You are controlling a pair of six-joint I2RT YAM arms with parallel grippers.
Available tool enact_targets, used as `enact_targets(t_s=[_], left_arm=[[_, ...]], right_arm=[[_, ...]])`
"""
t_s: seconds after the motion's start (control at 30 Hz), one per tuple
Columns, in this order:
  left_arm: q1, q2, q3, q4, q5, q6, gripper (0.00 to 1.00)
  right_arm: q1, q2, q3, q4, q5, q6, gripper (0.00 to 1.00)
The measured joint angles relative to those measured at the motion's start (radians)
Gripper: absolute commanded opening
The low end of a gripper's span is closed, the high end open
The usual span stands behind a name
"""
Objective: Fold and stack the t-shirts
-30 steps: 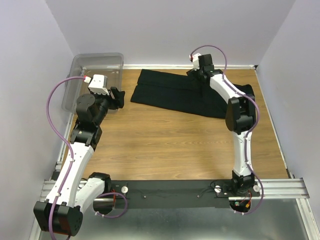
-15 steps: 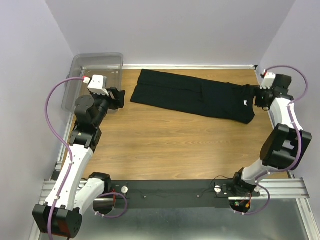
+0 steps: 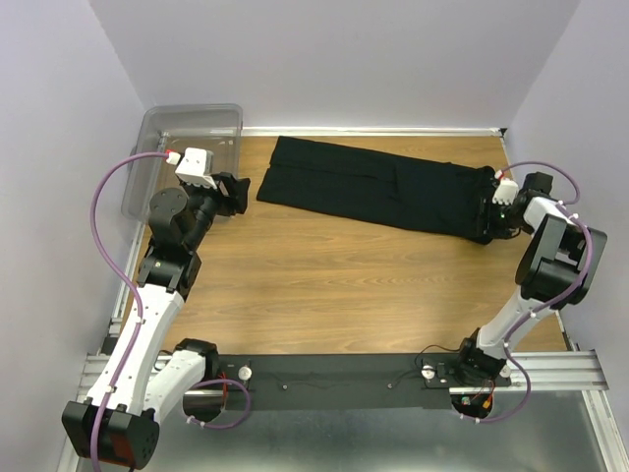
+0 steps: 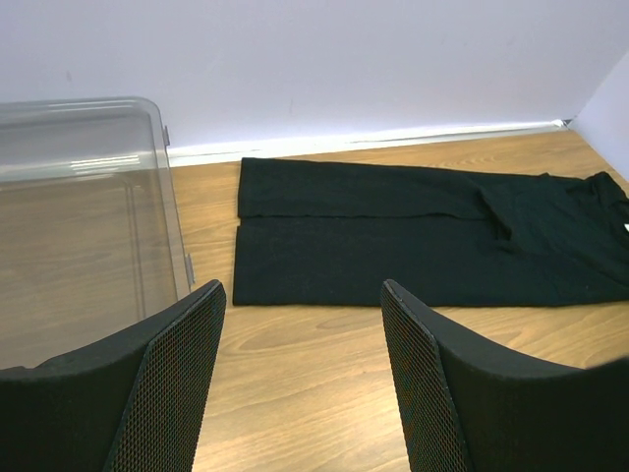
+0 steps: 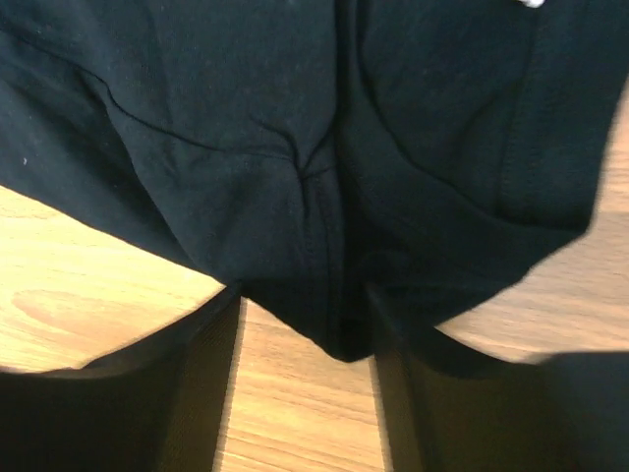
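The black shirt lies flat on the table, a long strip that starts just beside the bin and runs away from it along the far edge. It looks already doubled lengthwise, with a seam and a few creases showing at the end farthest from the bin.

My left gripper hovers between the bin and the shirt's nearer end. Its jaws are spread wide and hold nothing, and it faces down the length of the cloth. My right gripper is down at the end farthest from the bin. There my jaws stand apart on either side of a bunched point of hem and have not pinched it yet.

I judge this cloth to be light, limp and a little clingy. It will sag and fold on itself wherever I don't support it, and one loose pinch would lift only the top layer. I would want to bite deep enough at the hem to catch every layer. I would also take the corner nearest the bin with my left, so both ends rise together and the fold lands square.
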State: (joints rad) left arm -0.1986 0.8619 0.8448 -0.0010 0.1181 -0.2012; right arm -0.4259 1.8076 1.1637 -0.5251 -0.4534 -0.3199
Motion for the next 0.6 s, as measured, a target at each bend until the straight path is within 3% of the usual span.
enact_targets(t_s=[0.13,0.27,0.4,0.53,0.6], left_arm=[[0.000,0.000,0.000,0.000,0.000,0.000,0.73],[0.000,0.001,0.000,0.000,0.000,0.000,0.73],[0.000,0.003,0.000,0.000,0.001,0.000,0.73],[0.000,0.005,0.000,0.000,0.001,0.000,0.73],[0.000,0.006,0.000,0.000,0.001,0.000,0.73]], right_arm=[[0.000,0.021,0.000,-0.005,-0.015,-0.013,0.33],[-0.001,-0.003,-0.008,-0.008,-0.010,-0.027,0.23],[-0.001,-0.060,-0.013,-0.010,0.015,-0.037,0.05],[-0.007,-0.111,-0.014,-0.009,0.050,-0.048,0.02],[-0.015,-0.122,-0.014,-0.010,0.077,-0.051,0.08]])
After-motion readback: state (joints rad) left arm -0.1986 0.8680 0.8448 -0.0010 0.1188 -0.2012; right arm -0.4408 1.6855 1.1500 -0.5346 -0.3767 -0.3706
